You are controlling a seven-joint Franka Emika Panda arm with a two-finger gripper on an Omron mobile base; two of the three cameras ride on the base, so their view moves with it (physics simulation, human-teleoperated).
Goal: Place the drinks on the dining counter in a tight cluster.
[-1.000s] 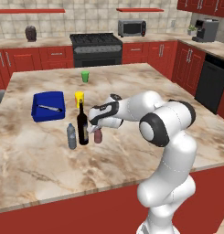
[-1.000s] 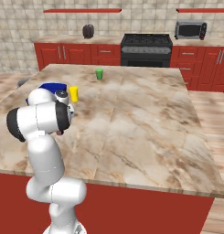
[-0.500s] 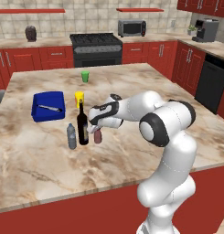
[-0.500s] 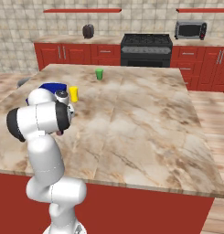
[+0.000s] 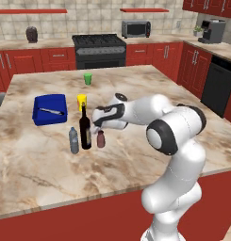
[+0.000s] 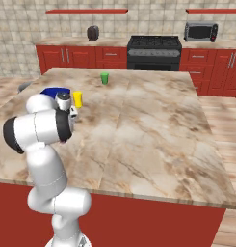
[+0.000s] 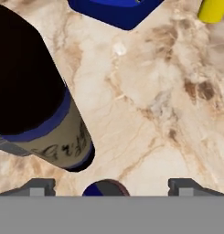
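Note:
Three drinks stand close together on the dining counter [image 5: 154, 89]: a small grey bottle [image 5: 74, 140], a tall dark wine bottle [image 5: 85, 128] and a short maroon can [image 5: 101, 139]. My gripper [image 5: 99, 127] hangs just above the can, pointing down, jaws open. In the hand view the gripper [image 7: 111, 187] straddles the can's top [image 7: 104, 188], with its fingertips [image 7: 38, 186] spread wide on either side and clear of it. The labelled wine bottle [image 7: 35, 100] leans large across the left, right beside the can. In the right base view my own arm hides the drinks.
A blue tray [image 5: 49, 109] holding a utensil lies behind the cluster, a yellow cup [image 5: 81, 100] beside it. A green cup [image 5: 87, 78] stands farther back. The same yellow cup [image 6: 77, 99] and green cup [image 6: 105, 77] appear from the right. Marble [image 6: 153, 120] stretches to the right.
The jaws have spread apart off the maroon can, which stays standing beside the wine bottle. The arm has shifted slightly; the other drinks have not.

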